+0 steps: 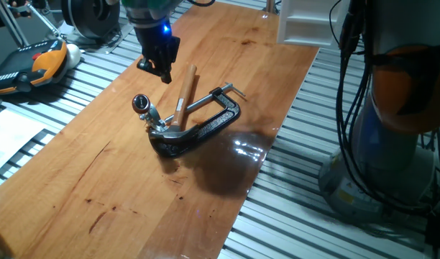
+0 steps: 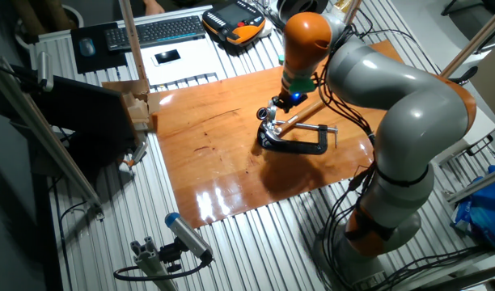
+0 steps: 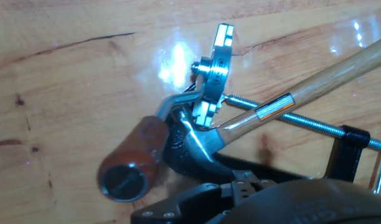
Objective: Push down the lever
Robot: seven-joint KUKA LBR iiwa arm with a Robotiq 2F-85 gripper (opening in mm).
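The lever [image 1: 147, 109] is a thin silvery bent rod with a dark reddish round knob [image 1: 141, 102]. It rises up and to the left from a small silver bracket [image 1: 160, 126]. In the hand view the knob [image 3: 130, 166] is at the lower left and the bracket [image 3: 214, 70] is at the centre top. My gripper [image 1: 161, 72] hangs just above and behind the knob, apart from it. Its black fingers [image 3: 237, 186] look shut together with nothing between them. In the other fixed view the gripper [image 2: 282, 103] sits right beside the lever [image 2: 266, 113].
A wooden-handled hammer [image 1: 184, 88] leans across a black C-clamp [image 1: 209, 126], its head beside the bracket. The clamp's screw bar [image 3: 290, 118] runs under the hammer handle [image 3: 321, 78]. All rest on a wooden board [image 1: 98, 187]. A white box [image 1: 303, 21] stands at the far edge.
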